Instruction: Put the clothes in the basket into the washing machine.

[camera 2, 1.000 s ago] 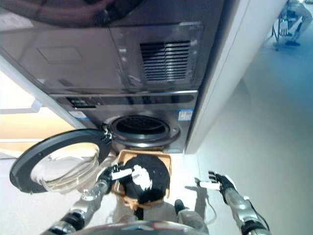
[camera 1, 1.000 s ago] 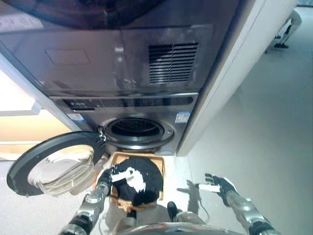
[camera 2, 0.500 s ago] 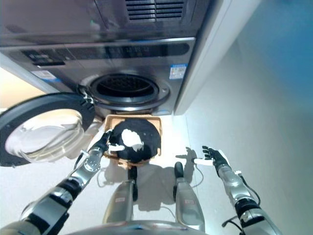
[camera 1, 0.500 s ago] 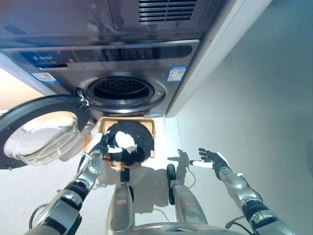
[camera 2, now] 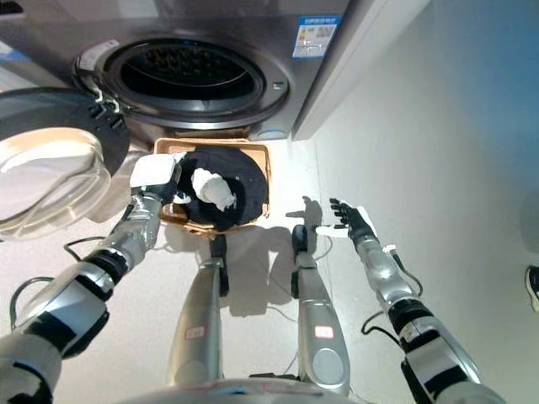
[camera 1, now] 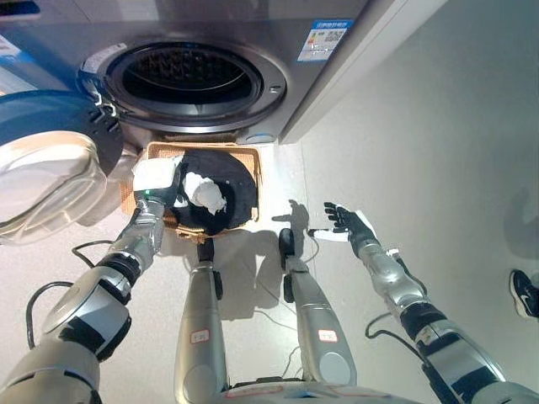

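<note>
A tan wicker basket [camera 1: 249,165] stands on the floor just in front of the washing machine. It holds a heap of black clothes [camera 1: 229,202] with a white piece [camera 1: 206,192] on top. My left hand [camera 1: 179,190] rests on the left side of the heap, white against the black cloth. My right hand [camera 1: 344,225] is open and empty, held above the floor to the right of the basket. The machine's round drum opening [camera 1: 189,76] gapes behind the basket, and its door [camera 1: 42,164] is swung open to the left.
The machine's grey front and a white cabinet side [camera 1: 370,59] rise behind the basket. Bare pale floor spreads to the right. A person's dark shoe [camera 1: 525,293] shows at the right edge.
The camera has tilted down, so the machine and basket sit higher in view. My left hand stays on the clothes at the basket's left. My right hand stays open.
</note>
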Tool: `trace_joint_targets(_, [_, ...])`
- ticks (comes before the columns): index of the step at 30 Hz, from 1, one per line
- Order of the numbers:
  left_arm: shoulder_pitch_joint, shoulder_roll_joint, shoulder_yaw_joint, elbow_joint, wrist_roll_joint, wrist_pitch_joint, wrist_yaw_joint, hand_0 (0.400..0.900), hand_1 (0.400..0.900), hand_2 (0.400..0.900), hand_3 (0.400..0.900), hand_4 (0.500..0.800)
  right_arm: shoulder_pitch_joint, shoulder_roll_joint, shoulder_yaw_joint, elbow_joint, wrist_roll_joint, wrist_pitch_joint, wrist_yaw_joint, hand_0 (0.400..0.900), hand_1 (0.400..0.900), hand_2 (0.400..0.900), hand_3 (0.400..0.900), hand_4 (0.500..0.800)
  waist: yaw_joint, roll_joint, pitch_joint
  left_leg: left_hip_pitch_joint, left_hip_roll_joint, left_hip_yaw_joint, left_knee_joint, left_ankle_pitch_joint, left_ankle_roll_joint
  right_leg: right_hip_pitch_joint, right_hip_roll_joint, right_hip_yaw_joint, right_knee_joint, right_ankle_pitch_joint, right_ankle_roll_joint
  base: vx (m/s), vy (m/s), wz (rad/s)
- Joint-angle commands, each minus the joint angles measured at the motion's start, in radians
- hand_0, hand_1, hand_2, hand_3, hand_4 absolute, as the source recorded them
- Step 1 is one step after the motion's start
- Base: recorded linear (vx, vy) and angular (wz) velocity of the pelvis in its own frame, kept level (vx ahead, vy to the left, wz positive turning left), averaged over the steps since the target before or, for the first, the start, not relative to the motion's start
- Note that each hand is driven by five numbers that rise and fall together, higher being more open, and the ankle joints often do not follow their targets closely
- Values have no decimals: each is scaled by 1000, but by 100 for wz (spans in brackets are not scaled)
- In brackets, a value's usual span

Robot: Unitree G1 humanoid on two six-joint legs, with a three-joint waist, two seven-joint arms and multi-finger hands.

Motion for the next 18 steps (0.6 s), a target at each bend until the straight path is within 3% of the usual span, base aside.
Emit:
trace_joint_targets(1, [-45,52,-23,10,113,48,88,900,900,900,900,800,81,-67,-1,-83,49,-58,-44,900,900,900,900,800,-10,3,-51,-123,-1,-69,-23,80,-5,-25,-43,-6,50,-7,48,-53,14,5])
trace_joint_targets(4, [-93,77,-89,14,187,75,79,900,900,900,900,800,77,-81,0,-105,53,-70,-61,900,900,900,900,800,-19,4,-39,-205,-2,-80,30,67,0,-106,-43,-6,95,-8,49,-85,27,0])
trace_joint_targets(9, [-152,81,-151,7,228,85,76,900,900,900,900,800,73,-111,-18,-152,68,-91,-87,900,900,900,900,800,-31,6,-34,-320,-13,-90,108,48,5,-219,-47,-6,176,-24,49,-78,33,2])
trace_joint_targets(18, [-212,76,-203,-2,257,121,109,900,900,900,900,800,88,-167,-50,-252,79,-121,-136,900,900,900,900,800,-51,25,-38,-528,-45,-99,276,-8,16,-438,-59,8,359,-74,37,-53,35,-1])
